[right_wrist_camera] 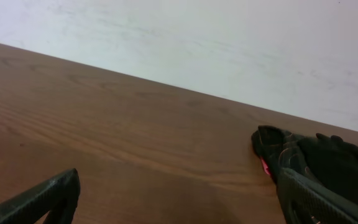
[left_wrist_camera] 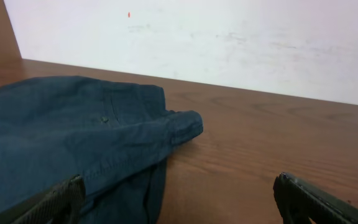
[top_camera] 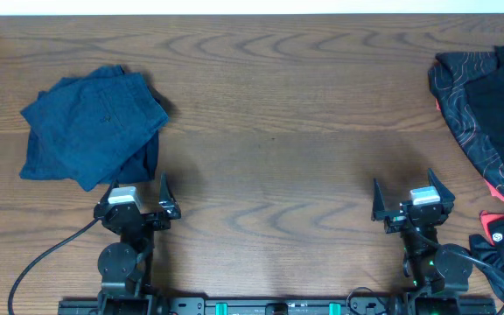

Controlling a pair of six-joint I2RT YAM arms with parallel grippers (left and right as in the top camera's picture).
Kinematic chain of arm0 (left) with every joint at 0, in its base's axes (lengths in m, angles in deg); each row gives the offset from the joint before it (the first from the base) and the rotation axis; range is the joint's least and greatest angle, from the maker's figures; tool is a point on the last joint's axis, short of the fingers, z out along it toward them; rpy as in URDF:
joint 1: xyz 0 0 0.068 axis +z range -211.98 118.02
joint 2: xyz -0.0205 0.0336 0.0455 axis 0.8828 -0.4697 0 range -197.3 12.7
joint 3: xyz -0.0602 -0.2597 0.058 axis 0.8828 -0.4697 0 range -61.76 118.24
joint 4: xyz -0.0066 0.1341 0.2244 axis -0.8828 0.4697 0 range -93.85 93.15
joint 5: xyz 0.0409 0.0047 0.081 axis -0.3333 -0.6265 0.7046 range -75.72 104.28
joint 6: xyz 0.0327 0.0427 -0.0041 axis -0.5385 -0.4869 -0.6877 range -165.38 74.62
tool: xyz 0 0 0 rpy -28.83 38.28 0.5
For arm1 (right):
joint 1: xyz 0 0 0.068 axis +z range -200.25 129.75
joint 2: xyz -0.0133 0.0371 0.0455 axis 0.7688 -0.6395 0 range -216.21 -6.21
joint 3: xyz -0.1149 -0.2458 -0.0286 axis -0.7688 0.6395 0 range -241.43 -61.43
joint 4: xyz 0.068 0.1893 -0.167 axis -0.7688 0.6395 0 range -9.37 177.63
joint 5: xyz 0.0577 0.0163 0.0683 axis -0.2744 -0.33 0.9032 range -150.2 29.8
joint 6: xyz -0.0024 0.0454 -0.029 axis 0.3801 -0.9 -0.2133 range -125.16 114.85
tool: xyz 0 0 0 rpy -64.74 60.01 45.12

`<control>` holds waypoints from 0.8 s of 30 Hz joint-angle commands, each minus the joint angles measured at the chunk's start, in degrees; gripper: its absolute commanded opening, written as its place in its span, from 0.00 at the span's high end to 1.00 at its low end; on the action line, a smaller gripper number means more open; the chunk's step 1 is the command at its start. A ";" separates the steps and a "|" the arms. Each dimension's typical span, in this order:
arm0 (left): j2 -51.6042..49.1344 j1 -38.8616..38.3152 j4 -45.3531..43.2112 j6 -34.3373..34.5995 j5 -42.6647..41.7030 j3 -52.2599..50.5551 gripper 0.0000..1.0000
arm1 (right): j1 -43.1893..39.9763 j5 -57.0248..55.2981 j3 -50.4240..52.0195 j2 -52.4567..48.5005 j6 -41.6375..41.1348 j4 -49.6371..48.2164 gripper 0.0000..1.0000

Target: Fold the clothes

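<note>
Held well up at the near edge of the dark brown wood-grain table point(top_camera: 278, 96), both arms are sitting with nothing in their grasp. The left gripper point(top_camera: 138, 191) is standing with its two black fingers point(left_wrist_camera: 48, 204) spread wide. One of them is hovering higher than, and not touching, the near hem of the folded navy-blue cotton garment point(top_camera: 94, 127). That garment is lying in a rough rectangle on the left part of the table, with one flap doubled over the top and a darker layer peeking out beneath its near right corner.

The right gripper point(top_camera: 408, 192) is likewise gaping and holding nothing, with bare wood showing between its fingers. Well off to its right, the black fabric with thin red wavy lines point(top_camera: 479, 96) is lying crumpled at the table's right edge, running out of the overhead picture. In the right wrist view its bunched end is showing just above one finger. Nearer the robot — beside the right arm's base — a black piece with a small white round logo point(top_camera: 500, 238) is lying, partly cut off by the frame. A black cable point(top_camera: 42, 262) is trailing from the left gripper toward the near left corner.
</note>
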 commanded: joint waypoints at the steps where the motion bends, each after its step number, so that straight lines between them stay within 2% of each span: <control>1: 0.42 0.24 1.55 -0.31 -0.37 -1.55 0.02 | 0.46 0.24 0.15 0.28 0.74 0.09 0.01; 5: 0.42 0.24 1.53 -0.31 -0.37 -1.53 0.02 | 0.46 -2.01 0.13 0.24 0.15 0.13 0.01; 9: 0.42 0.24 1.62 0.55 -0.39 -0.35 0.02 | 0.48 -7.54 -0.15 0.17 -3.82 0.92 0.01; 15: -1.99 0.24 5.05 2.10 -0.39 5.64 0.02 | 0.48 -12.26 -6.03 -2.99 -5.55 8.61 0.01; 19: -8.35 0.24 10.73 3.39 -0.81 13.38 0.02 | 0.46 -17.33 -13.29 -9.22 -9.97 13.90 0.01; 24: -20.46 0.24 19.45 3.37 -0.83 26.56 0.02 | 0.46 -17.86 -25.81 -22.40 -12.22 23.78 0.01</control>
